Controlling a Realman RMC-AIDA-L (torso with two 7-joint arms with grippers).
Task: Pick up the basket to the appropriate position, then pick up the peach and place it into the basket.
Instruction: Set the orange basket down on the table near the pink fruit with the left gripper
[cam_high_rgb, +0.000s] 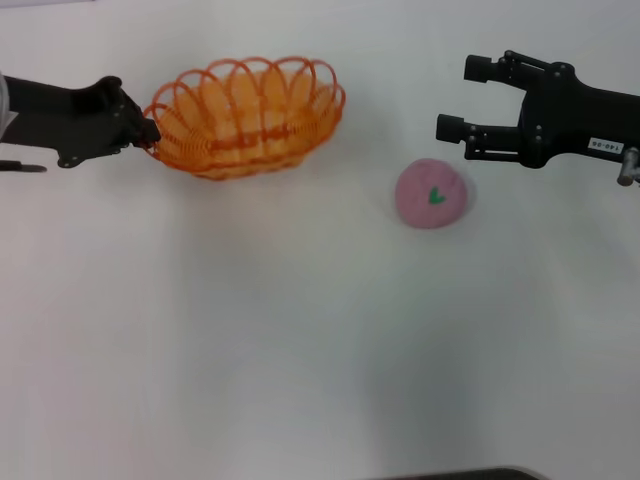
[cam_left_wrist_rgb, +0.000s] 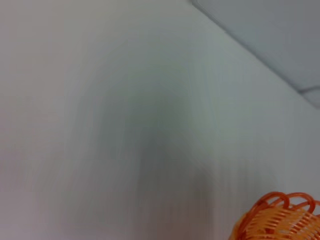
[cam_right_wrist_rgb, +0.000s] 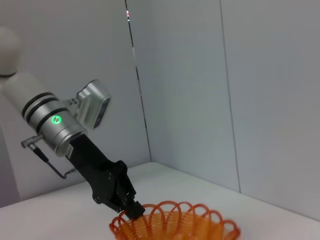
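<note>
The orange wire basket (cam_high_rgb: 245, 115) is at the back left of the white table, and its scalloped rim (cam_left_wrist_rgb: 280, 212) shows in a corner of the left wrist view. My left gripper (cam_high_rgb: 150, 130) is at the basket's left end, shut on the rim; the right wrist view shows the same gripper (cam_right_wrist_rgb: 134, 210) pinching the basket (cam_right_wrist_rgb: 175, 225). Whether the basket rests on the table or hangs just above it I cannot tell. The pink peach (cam_high_rgb: 431, 194), green leaf mark up, lies on the table right of the basket. My right gripper (cam_high_rgb: 452, 98) hovers open just behind and right of the peach, holding nothing.
The white table (cam_high_rgb: 300, 350) stretches wide in front of both objects. Grey wall panels (cam_right_wrist_rgb: 250, 90) stand behind the table. A dark edge (cam_high_rgb: 460, 474) shows at the bottom of the head view.
</note>
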